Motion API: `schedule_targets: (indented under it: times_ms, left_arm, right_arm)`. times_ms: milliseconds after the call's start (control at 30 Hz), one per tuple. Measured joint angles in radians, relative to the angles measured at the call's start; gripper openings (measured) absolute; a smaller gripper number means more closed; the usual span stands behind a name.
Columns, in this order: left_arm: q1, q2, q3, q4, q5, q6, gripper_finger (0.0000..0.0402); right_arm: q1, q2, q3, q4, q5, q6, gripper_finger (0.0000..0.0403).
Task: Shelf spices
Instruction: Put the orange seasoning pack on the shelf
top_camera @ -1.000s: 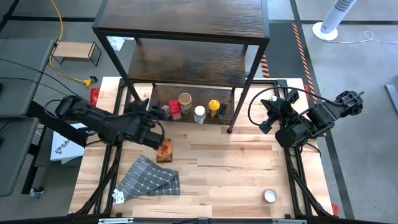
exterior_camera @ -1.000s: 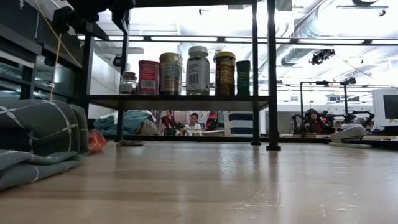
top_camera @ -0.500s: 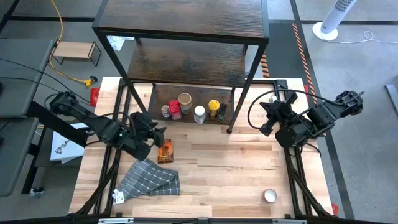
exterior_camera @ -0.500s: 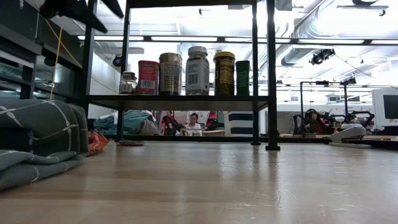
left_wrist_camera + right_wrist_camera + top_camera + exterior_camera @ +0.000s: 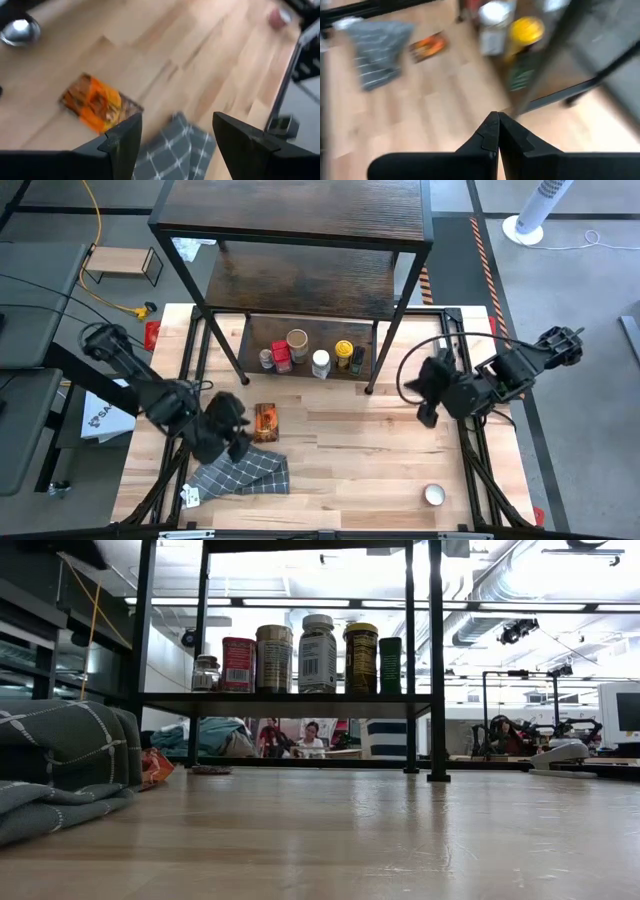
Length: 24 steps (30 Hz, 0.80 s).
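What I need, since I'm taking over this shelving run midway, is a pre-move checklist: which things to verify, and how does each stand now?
1. Left claw open and empty, near the cloth: ok.
2. Right claw shut, holding nothing: ok.
3. Orange packet flat on the table, not covered by the cloth: ok.
4. Spices on the shelf upright: ok.
5. Round tin shelved: not ok, it sits on the table.

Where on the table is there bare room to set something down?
The table is bare across the middle and right, between the orange packet, the shelf post and the small round tin. It is crowded at the left front: grey checked cloth, packet and left gripper.
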Motion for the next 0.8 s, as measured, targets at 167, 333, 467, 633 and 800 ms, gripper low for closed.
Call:
schedule_targets:
  times_ms: [167,333,467,633,800]
  left_arm:
    - [-0.124,0.028,-0.097,0.010,0.016,-0.128,0.0239]
    - [-0.182,0.030,-0.238,0.133,-0.024,-0.363,0.0239]
    - [-0.137,0.028,-0.313,0.134,-0.032,-0.555,0.0239]
    - [-0.014,0.021,-0.369,0.143,0.066,-0.632,0.0229]
    - [0.109,0.021,-0.410,0.231,0.227,-0.571,0.0183]
  right_arm:
    - [0.000,0.059,-0.009,0.011,-0.109,0.130,0.0000]
    - [0.000,0.124,-0.094,0.049,-0.152,0.286,0.0000]
    - [-0.003,0.141,-0.259,0.240,-0.239,0.376,0.0000]
    - [-0.034,0.141,-0.517,0.813,-0.280,0.376,0.0000]
    - [-0.079,0.162,-0.704,1.339,-0.279,0.373,0.0000]
